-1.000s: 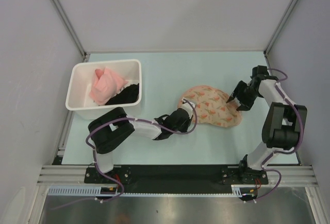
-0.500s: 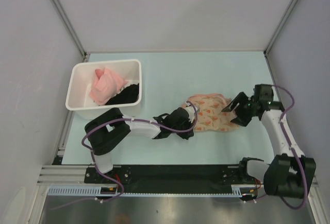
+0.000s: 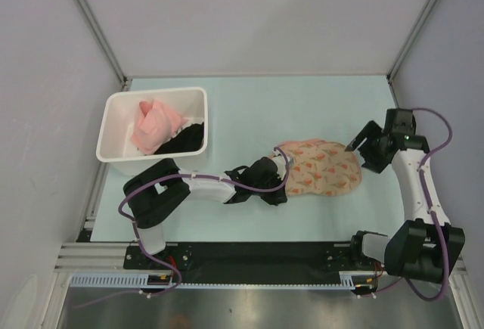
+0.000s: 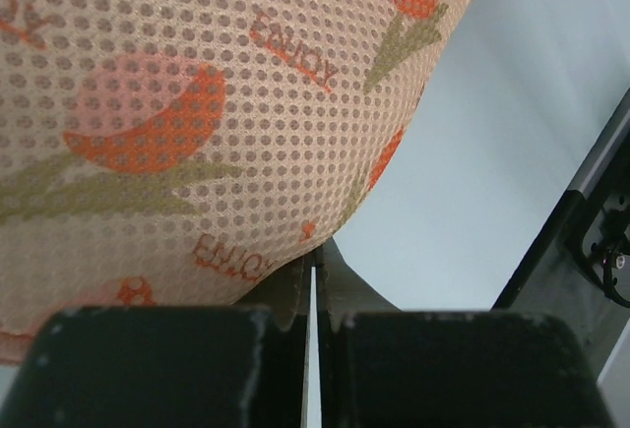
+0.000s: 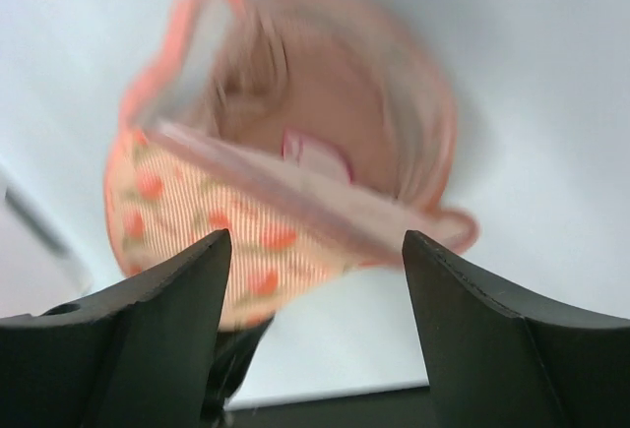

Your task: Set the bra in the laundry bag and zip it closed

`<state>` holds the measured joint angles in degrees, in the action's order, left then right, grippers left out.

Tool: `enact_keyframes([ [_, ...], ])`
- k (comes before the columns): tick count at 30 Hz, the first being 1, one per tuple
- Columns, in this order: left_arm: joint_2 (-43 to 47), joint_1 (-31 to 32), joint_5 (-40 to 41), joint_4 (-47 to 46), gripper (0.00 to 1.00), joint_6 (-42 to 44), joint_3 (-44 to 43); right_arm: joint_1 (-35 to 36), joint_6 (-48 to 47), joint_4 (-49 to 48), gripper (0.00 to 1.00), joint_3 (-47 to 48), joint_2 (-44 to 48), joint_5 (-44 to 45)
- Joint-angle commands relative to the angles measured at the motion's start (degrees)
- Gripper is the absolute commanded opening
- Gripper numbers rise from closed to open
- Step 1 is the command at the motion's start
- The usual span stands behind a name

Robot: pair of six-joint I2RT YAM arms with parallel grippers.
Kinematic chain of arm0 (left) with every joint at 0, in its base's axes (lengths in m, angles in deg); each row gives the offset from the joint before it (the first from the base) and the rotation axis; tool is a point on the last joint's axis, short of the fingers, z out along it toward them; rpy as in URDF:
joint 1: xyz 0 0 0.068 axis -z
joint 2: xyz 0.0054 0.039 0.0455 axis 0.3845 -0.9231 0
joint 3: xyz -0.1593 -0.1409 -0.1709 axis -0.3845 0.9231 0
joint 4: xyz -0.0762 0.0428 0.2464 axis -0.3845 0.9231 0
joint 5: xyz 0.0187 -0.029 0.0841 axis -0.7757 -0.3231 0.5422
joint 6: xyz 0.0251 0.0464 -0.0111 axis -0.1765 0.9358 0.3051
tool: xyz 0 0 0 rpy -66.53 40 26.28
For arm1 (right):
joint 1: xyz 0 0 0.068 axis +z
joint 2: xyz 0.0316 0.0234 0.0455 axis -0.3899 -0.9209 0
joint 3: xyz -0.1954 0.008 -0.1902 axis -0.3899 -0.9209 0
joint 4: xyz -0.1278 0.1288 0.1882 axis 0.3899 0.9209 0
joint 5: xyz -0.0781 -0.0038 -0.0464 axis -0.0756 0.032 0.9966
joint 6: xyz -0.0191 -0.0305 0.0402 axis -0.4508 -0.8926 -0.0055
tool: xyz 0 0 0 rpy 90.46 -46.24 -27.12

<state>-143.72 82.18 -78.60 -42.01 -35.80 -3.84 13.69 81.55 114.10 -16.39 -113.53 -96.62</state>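
laundry bag [image 3: 327,169] | left gripper [image 4: 313,263] pinching edge | right gripper [image 5: 315,243] wide, empty

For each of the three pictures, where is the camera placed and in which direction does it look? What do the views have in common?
Top external: fixed above and behind the arms, looking down on the table; both arms show whole, with the bin and the bag.
Left wrist: on the left arm, close against the bag's printed mesh; the left gripper, shut on its edge, fills the bottom.
Right wrist: on the right arm, facing the bag's open mouth, blurred, the bra apparently inside; the right gripper, open, frames the bottom.
Shared: all three show the bag.
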Motion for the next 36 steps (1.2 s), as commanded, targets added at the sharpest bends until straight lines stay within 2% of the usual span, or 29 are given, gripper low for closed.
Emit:
enact_keyframes([
  [1,2.7,0.3,-2.1,-2.5,0.00,-1.9,0.4,0.4,-9.7,6.3,0.77,10.0,-2.5,13.4],
  [4,2.1,0.3,-2.4,-2.7,0.00,-2.3,0.2,2.3,-8.9,9.1,0.77,8.6,-0.9,13.2],
  [10,1.2,0.1,-3.2,-2.8,0.00,-2.4,-0.9,4.6,1.4,9.3,0.81,-6.1,9.9,-6.4],
  [13,1.2,0.1,-4.1,-3.2,0.00,-3.0,-1.3,7.4,10.8,0.3,0.79,-16.4,16.8,-14.4],
  [14,1.2,0.0,-4.3,-3.3,0.00,-3.3,-1.3,8.1,13.5,-6.9,0.79,-19.1,18.0,-16.0],
  [16,1.2,-0.1,-4.9,-3.7,0.00,-3.6,-1.2,10.3,20.5,-14.7,0.77,-26.7,19.8,-18.3],
  [17,1.3,-0.2,-5.1,-4.1,0.00,-4.1,-0.9,11.5,22.0,-20.9,0.77,-28.7,19.7,-18.3],
  [23,1.7,-0.4,-5.3,-5.1,0.00,-4.7,-0.3,16.5,28.1,-34.0,0.73,-35.0,13.9,-14.8],
  [27,2.0,-0.4,-5.0,-5.8,0.00,-5.3,0.3,17.3,30.3,-40.1,0.58,-38.3,13.4,-10.4],
  [30,2.4,-0.4,-4.9,-6.7,0.00,-5.7,1.3,17.3,29.6,-40.9,0.51,-38.2,11.4,-8.6],
  [31,2.6,-0.4,-4.1,-6.7,0.00,-6.0,1.7,17.3,29.3,-40.9,0.45,-38.2,10.7,-8.5],
  [32,2.7,-0.4,-3.6,-6.7,0.00,-6.1,2.0,17.3,28.7,-40.6,0.33,-37.9,9.3,-8.4],
  [36,3.8,-0.5,0.0,-4.5,0.00,-6.3,3.3,16.8,25.2,-37.8,0.20,-36.6,6.1,-6.6],
])
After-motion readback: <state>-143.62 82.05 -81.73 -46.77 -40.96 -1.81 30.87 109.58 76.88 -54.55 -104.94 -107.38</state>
